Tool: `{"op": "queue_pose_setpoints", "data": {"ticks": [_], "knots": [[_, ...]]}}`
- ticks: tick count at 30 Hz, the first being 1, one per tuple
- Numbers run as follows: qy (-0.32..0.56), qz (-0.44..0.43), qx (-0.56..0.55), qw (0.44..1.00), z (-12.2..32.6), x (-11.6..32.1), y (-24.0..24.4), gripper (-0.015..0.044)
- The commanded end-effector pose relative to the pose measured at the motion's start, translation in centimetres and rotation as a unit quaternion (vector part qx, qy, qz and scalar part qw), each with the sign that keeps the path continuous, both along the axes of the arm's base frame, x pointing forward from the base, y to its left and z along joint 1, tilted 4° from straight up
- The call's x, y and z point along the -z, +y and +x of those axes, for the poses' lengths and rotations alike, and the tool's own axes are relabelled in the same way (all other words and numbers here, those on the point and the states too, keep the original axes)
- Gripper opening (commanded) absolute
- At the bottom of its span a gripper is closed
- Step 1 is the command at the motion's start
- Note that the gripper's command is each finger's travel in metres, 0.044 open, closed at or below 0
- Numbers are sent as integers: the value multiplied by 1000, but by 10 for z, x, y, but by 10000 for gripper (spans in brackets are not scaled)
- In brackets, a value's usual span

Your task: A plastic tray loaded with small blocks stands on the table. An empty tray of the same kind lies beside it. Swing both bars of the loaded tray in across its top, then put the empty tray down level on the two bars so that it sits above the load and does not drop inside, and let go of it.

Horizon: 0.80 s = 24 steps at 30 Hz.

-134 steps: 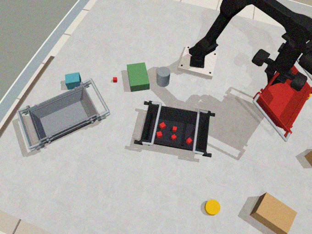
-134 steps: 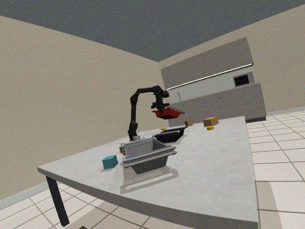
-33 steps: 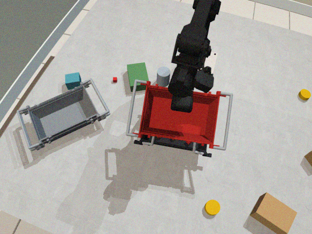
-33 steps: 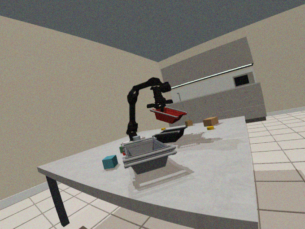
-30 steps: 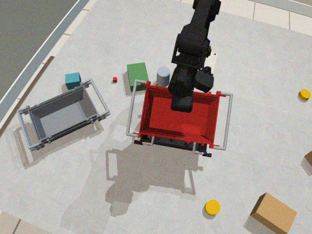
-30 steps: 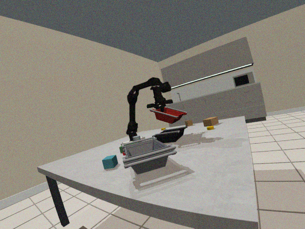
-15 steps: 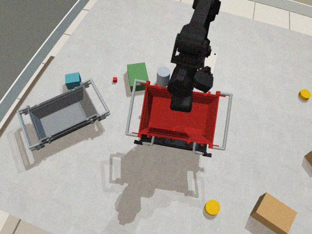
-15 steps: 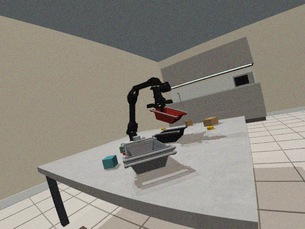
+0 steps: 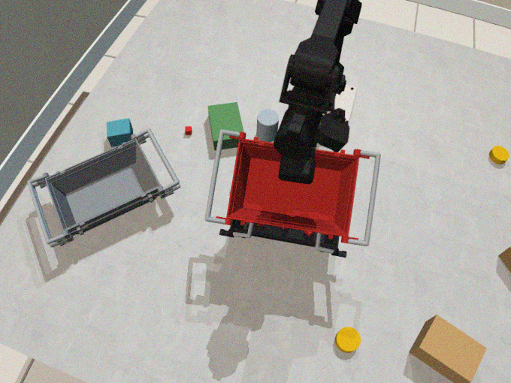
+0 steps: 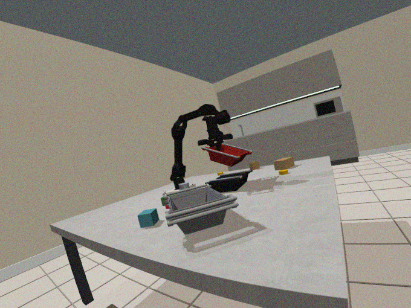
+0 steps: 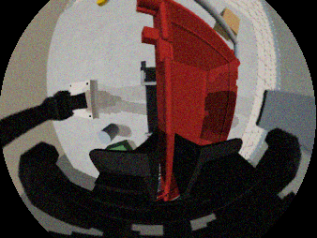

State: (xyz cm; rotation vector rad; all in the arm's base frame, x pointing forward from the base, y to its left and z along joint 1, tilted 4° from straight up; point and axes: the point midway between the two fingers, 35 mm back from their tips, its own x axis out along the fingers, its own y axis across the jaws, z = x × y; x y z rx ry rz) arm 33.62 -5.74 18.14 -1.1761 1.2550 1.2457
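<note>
The empty red tray (image 9: 288, 194) (image 10: 220, 157) (image 11: 188, 89) hangs in the air, its wire bars out over its ends. My gripper (image 10: 217, 145) (image 11: 162, 131) is shut on one long side wall of it. The black tray (image 9: 280, 236) (image 10: 237, 183) (image 11: 151, 108) stands on the table below, with a visible gap between them in the exterior view. Its two bars (image 9: 249, 230) (image 9: 318, 241) (image 10: 235, 171) (image 10: 223, 180) lie inward across its top. In the top view the red tray covers most of it, and its load is hidden.
A grey tray (image 9: 103, 195) (image 10: 203, 220) stands to the left in the top view. A green block (image 9: 225, 119), grey cylinder (image 9: 267, 123), teal block (image 9: 119, 129) and small red cube (image 9: 188, 131) stand nearby. Yellow discs (image 9: 348, 339) (image 9: 499, 154) and a tan box (image 9: 452, 348) lie right.
</note>
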Motion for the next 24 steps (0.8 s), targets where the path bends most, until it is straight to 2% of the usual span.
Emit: {"op": "queue_pose_setpoints", "data": {"ticks": [1,24], "knots": [[-10,-2,1,1000,2,0,-1,0],[-10,-2,6,1000,2,29,-1,0]]}}
